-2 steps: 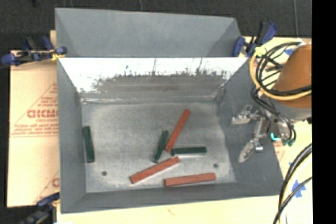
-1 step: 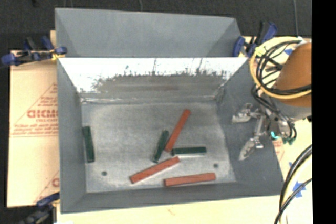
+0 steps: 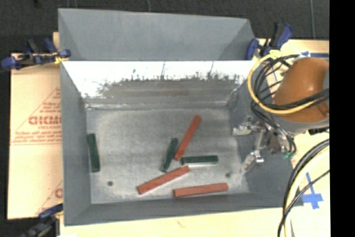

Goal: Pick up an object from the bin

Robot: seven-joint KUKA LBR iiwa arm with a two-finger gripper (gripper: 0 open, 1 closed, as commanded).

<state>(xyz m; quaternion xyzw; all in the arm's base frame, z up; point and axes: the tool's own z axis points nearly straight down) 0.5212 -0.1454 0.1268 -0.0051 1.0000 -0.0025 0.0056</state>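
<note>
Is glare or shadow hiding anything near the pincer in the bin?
Camera view: glare whitens the top band on the back wall of the bin; the floor is evenly lit; the right wall beside the pincer lies in darker shade, yet the nearest green stick and the front red stick are not hidden.

The orange wrist cover (image 3: 299,86) sits at my view's right, looped with black and yellow cables (image 3: 259,77). Below it, I see the pincer (image 3: 254,147) pointing down and leftward.
</note>
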